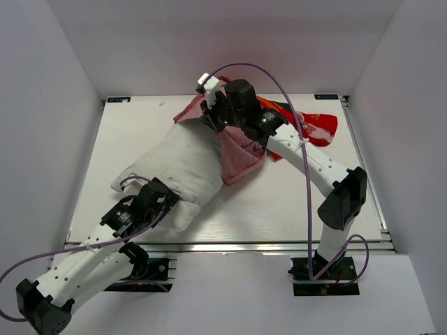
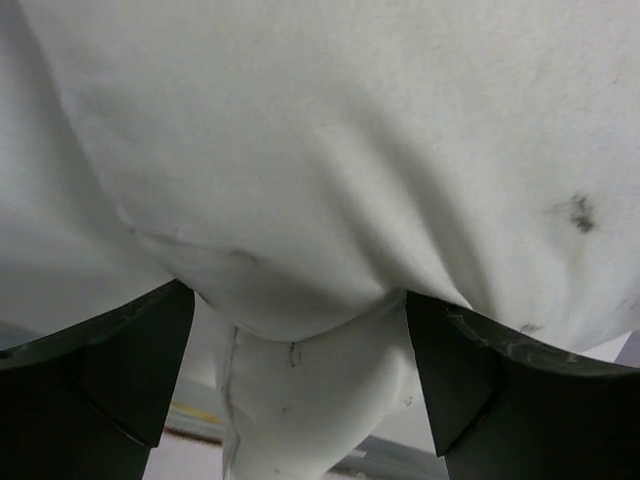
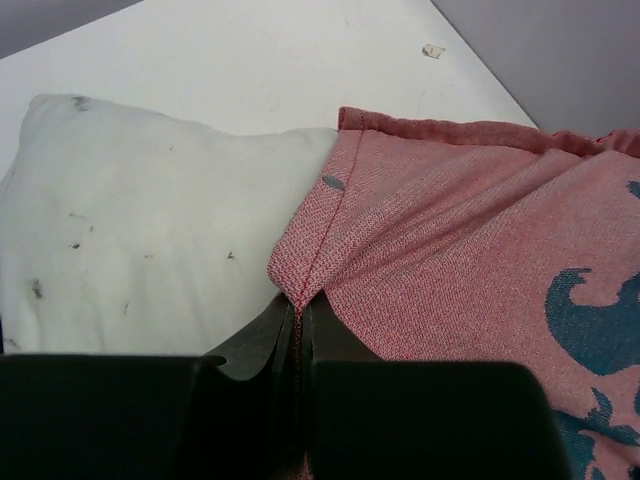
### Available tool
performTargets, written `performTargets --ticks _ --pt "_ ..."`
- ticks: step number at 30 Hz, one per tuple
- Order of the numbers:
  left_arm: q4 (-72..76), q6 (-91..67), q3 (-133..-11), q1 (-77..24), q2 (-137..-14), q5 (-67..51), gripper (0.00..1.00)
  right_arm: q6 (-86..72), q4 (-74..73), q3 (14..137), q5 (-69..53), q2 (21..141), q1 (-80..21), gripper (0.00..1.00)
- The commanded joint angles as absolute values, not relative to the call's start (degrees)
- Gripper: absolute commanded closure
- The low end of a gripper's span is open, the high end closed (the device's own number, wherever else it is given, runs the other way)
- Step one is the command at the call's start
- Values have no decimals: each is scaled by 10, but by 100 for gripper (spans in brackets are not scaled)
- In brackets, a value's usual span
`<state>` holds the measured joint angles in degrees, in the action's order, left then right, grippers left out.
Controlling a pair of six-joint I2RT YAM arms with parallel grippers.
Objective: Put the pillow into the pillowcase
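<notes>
My right gripper (image 3: 297, 318) was pinched tight on the pillowcase (image 3: 450, 230) hem, the pillow (image 3: 130, 220) just beside its tips, so I judged my wide-open left gripper (image 2: 300, 345), pillow bulging between its jaws, should close firmly before pushing.

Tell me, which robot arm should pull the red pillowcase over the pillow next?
Right, probably. The right hand is pinched shut on the pillowcase hem, right beside the pillow. The left hand is open around the pillow's near end, far from the pillowcase.
</notes>
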<state>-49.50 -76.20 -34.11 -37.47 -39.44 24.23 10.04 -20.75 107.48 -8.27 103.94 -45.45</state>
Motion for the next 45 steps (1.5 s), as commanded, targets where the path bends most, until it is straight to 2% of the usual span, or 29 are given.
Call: performTargets --ticks 1,2,3,6,8,10,15,23,26,30,32,34,36,39,43,44,45 --pt "-375 -753 -332 -344 -424 252 5 85 -188 1069 -123 994 -462 100" --pt "-331 -739 -325 -333 -426 239 11 86 -191 1067 -128 990 -462 100" --pt "-307 -730 -316 -313 -426 228 35 87 -192 1065 -130 987 -462 100" --pt "-208 -685 -298 -273 -418 183 78 92 -198 1056 -136 977 -462 100" --pt "-142 -636 -313 -259 -419 143 92 105 -200 1049 -148 969 -462 100" --pt "-112 -588 -342 -253 -430 126 100 115 -208 1044 -159 959 -462 100" --pt "-55 -502 -503 -253 -476 55 100 138 -201 1029 -156 940 -462 100" --pt "-42 -410 -817 -253 -668 -68 100 105 -186 1079 -144 937 -430 100" --pt "-24 -400 -966 -254 -775 -100 100 43 -188 1155 -166 959 -399 100" --pt "-30 -403 -1254 -254 -935 -143 100 -45 -192 1361 -196 1036 -375 100" --pt "-13 -415 -1344 -253 -992 -150 100 -108 -153 1375 -203 1041 -369 100" --pt "43 -438 -1423 -254 -1049 -154 100 -181 -43 1323 -202 1018 -356 100" --pt "82 -469 -1423 -253 -1059 -144 100 -229 24 1310 -177 1012 -339 100" --pt "93 -491 -1412 -254 -1066 -151 100 -300 21 1318 -148 1018 -302 100" --pt "83 -499 -1297 -275 -1036 -185 100 -310 23 1166 -171 971 -237 100" --pt "87 -498 -1228 -292 -1029 -192 100 -306 32 1062 -182 956 -223 100" --pt "92 -498 -1192 -301 -1026 -194 100 -292 40 1009 -186 926 -195 100"
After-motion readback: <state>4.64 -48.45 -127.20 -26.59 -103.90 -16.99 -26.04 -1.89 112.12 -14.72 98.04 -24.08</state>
